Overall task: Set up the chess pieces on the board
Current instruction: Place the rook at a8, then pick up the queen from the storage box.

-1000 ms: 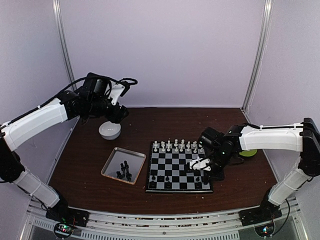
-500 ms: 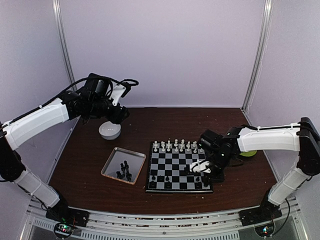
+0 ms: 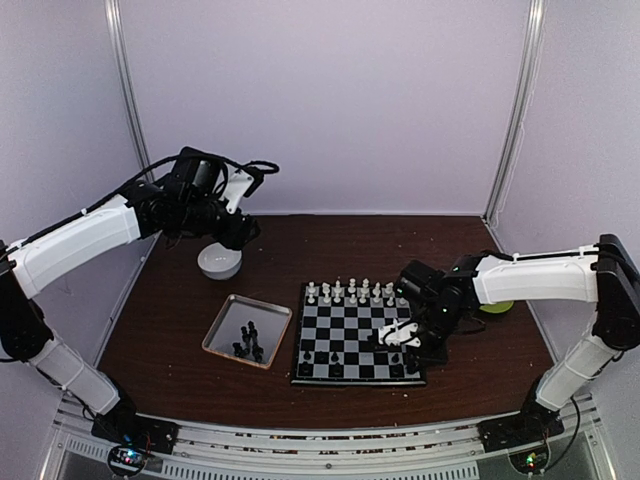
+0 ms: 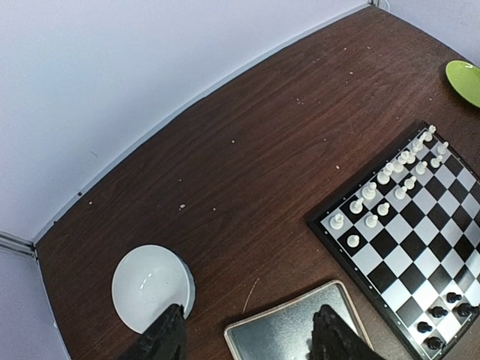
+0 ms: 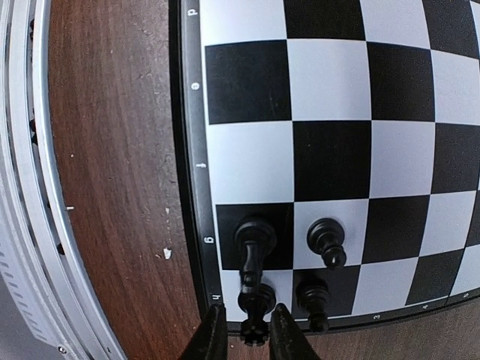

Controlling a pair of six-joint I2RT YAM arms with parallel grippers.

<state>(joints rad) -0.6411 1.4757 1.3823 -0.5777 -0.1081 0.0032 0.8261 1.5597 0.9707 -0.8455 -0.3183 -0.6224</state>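
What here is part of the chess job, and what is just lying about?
Part of the job: board; white pieces; black pieces, some waiting in the tray.
Lying about: white bowl; green dish.

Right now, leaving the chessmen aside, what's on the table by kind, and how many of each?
board: 1
tray: 1
bowl: 1
green dish: 1
Total: 4
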